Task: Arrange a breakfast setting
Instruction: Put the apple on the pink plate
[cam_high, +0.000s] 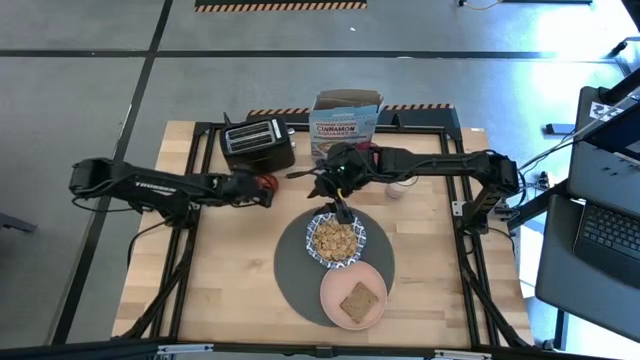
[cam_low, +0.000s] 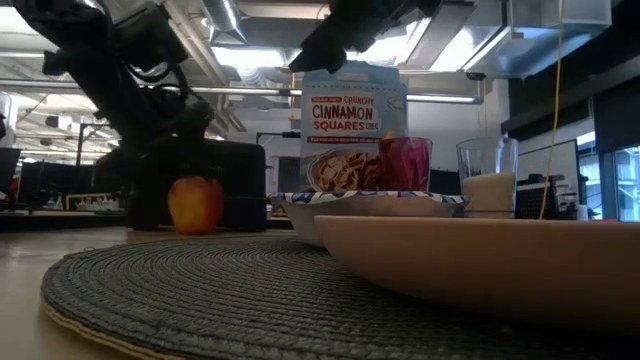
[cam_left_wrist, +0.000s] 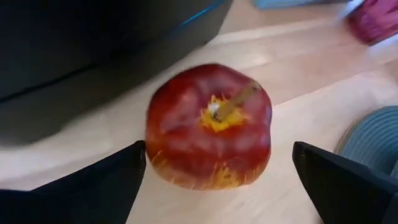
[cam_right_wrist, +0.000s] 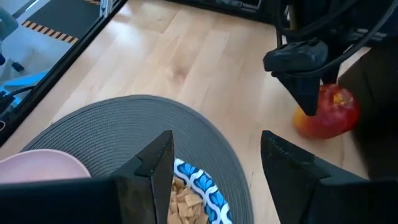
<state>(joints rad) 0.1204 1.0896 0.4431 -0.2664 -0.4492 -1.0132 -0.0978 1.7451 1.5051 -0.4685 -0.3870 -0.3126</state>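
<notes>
— What could be read?
— The cereal box (cam_low: 353, 128) at the mat's twelve o'clock said "CRUNCHY CINNAMON SQUARES".
— Anything else?
— Faint white lettering on the left arm (cam_high: 135, 183), too small to read.

The apple (cam_left_wrist: 208, 127) is deep red, streaked yellow around its brown stem. The mat (cam_high: 296, 262) is dark grey and woven in ridged rings. At its 12 o'clock sits a bowl (cam_high: 337, 240) patterned blue and white, filled with tan cereal; at its 5 o'clock lies a salmon-pink plate (cam_high: 353, 297). The toaster (cam_high: 257, 143) is black, the bench (cam_high: 240, 255) pale wood.
</notes>
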